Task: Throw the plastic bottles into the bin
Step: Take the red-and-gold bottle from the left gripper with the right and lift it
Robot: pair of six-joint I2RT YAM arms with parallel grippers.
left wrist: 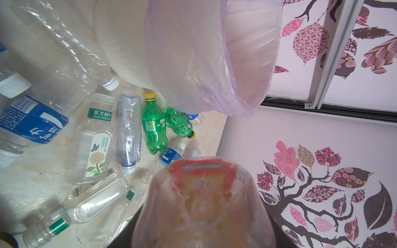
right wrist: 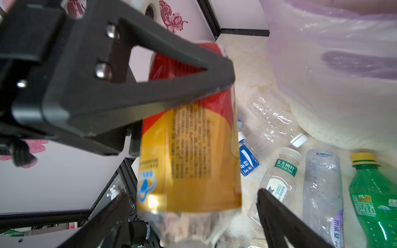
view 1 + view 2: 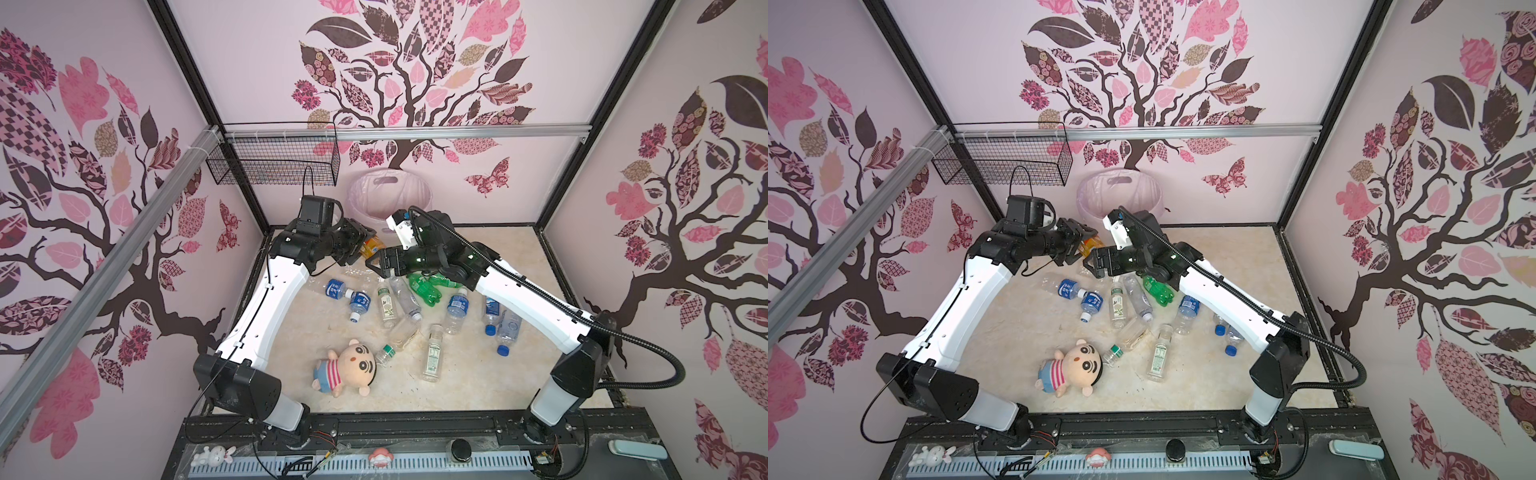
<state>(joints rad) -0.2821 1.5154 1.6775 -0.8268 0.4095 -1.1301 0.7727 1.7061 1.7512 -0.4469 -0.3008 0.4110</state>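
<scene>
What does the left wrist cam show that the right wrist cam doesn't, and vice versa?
Left wrist only: the second green bottle, the green-banded clear bottle, and the orange-labelled bottle seen end-on.
Right wrist only: the left tool clamped on that bottle's label, and the right tool open, fingers either side of the bottle, not gripping.
Both: the bin, the yellow-capped green bottle, the white-labelled tea bottle.

- Your left arm [image 3: 266, 307] reaches far forward with the wrist turned inward, and the left gripper [image 3: 360, 244] is clamped on an orange-labelled bottle [image 3: 371, 246].
- Your right arm [image 3: 536, 307] mirrors it. The right gripper [image 3: 376, 268] points toward the left one (jaws spread wide, tips just beside that bottle).
</scene>
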